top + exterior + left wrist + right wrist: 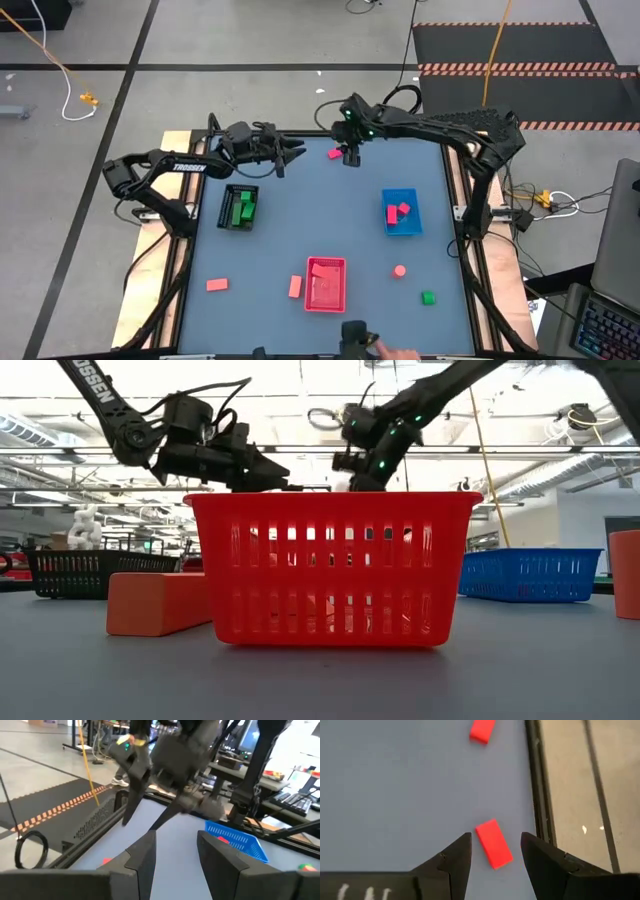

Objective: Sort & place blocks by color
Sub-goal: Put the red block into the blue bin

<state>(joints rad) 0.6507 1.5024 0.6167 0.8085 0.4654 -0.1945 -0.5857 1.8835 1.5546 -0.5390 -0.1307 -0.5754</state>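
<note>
Two magenta-red blocks lie flat on the blue-grey table by its far edge: one [493,843] shows below and between the fingers of my right gripper [495,837], the other [482,731] farther off. The high view shows one magenta-red block [333,154] beside my right gripper [350,158], which slants down, open, above the table. My left gripper [297,152] hovers level just to its left, open with nothing between its fingers [142,855].
A black tray [238,207] holds green blocks, a blue tray [402,212] magenta-red ones, a red tray [325,283] salmon ones. Loose on the near half of the table: salmon blocks [217,285] [295,287] [400,270] and a green block [428,297].
</note>
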